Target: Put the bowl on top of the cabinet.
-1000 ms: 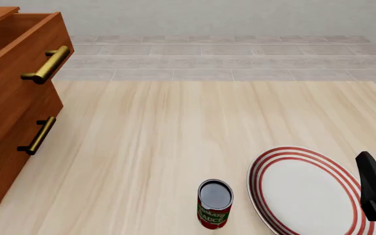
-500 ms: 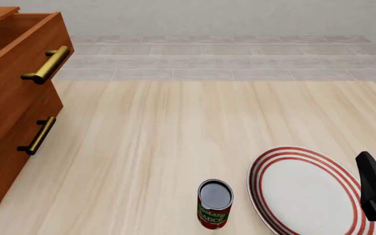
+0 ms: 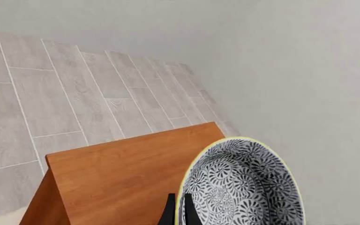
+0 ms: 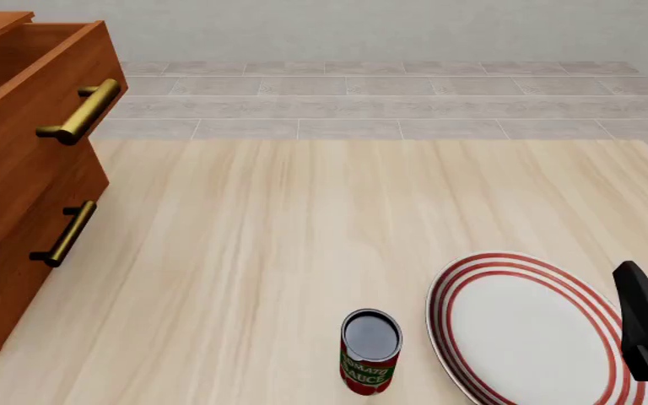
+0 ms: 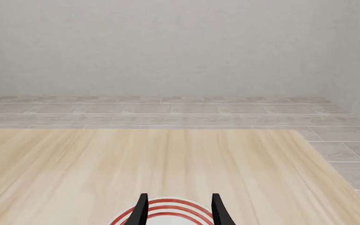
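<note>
Left end effector [image 3: 177, 213] pinches the bowl [image 3: 239, 185] by its rim above the cabinet [image 3: 123, 180]; released tilted, it could roll off; right end effector [image 5: 178, 208] open, idle at 5 o'clock on the counter [image 4: 336, 228]

The pale wooden table [image 4: 301, 253] carries the cabinet [image 4: 20, 169], a can [image 4: 370, 351] and a plate [image 4: 526, 329].

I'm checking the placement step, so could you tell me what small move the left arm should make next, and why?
Probably lower and level the bowl onto the cabinet top before releasing. In the left wrist view the left end effector pinches the bowl's rim, with the bowl tipped on edge beside the flat wooden top. Whether it touches the wood cannot be told, so ease down slowly.
</note>
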You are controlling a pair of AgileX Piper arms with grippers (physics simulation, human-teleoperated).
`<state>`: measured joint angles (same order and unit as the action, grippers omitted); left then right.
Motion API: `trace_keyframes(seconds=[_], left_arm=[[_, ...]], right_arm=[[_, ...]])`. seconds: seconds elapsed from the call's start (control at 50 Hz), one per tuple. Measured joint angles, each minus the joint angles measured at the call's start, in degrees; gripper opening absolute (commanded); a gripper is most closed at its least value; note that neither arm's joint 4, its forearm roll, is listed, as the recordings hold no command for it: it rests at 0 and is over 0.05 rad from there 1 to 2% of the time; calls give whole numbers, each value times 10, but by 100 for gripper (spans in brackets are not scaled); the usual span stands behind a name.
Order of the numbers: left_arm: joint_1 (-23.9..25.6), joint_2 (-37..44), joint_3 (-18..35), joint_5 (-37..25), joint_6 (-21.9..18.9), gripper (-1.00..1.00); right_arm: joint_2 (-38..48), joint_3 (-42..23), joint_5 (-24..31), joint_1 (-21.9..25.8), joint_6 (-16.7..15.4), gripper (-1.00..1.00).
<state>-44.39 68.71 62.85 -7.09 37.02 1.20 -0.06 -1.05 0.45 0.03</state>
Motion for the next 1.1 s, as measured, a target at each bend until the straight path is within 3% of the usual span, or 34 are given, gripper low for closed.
trace_keyframes(seconds=[0.56, 1.1], left_arm=[[-10, 5, -15, 40, 2, 100], [8, -66, -43, 27, 0, 100]], right_arm=[[0, 0, 0, 0, 0, 100], [0, 0, 0, 0, 0, 100]])
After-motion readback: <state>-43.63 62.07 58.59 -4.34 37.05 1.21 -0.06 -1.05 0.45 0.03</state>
